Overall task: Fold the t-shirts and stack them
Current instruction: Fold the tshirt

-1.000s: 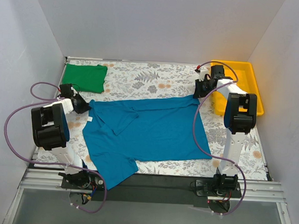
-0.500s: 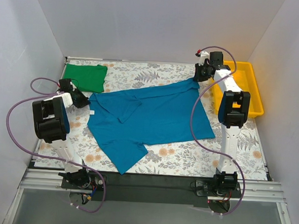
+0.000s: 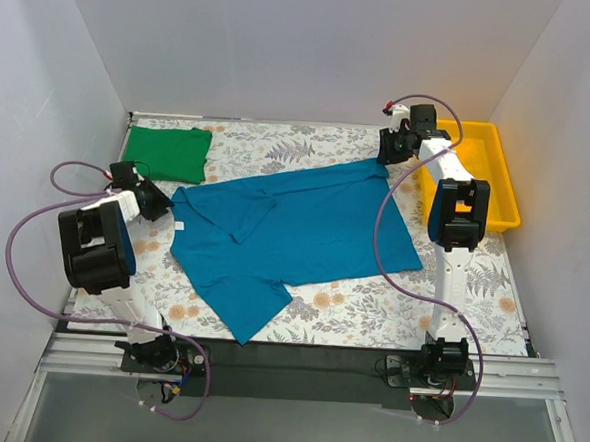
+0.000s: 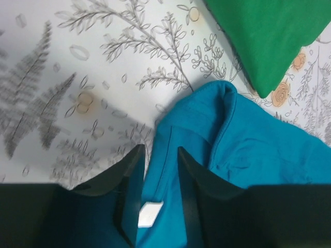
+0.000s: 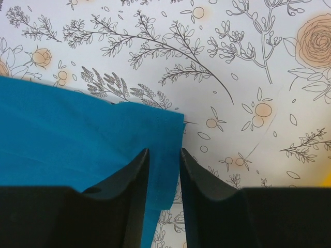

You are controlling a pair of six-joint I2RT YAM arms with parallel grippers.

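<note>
Top external view: teal-blue t-shirt [image 3: 294, 231] lies flat across the mid bench [image 3: 369, 316], long axis left to right, collar end between the slightly parted jaws of the left gripper [image 4: 160, 152], far hem corner between the likewise parted right gripper [image 5: 164, 152], folded green t-shirt [image 3: 167, 151] beyond at far left.

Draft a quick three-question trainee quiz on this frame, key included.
1. True or false: the green t-shirt lies folded at the far left corner of the table.
2. The teal t-shirt is: A) folded in the yellow tray; B) spread out on the table; C) stacked on the green one.
3. Fill in: the white label on the teal t-shirt shows between the ___ arm's fingers.

Key: 1 true. 2 B. 3 left; the label sits between the left fingers.
</note>
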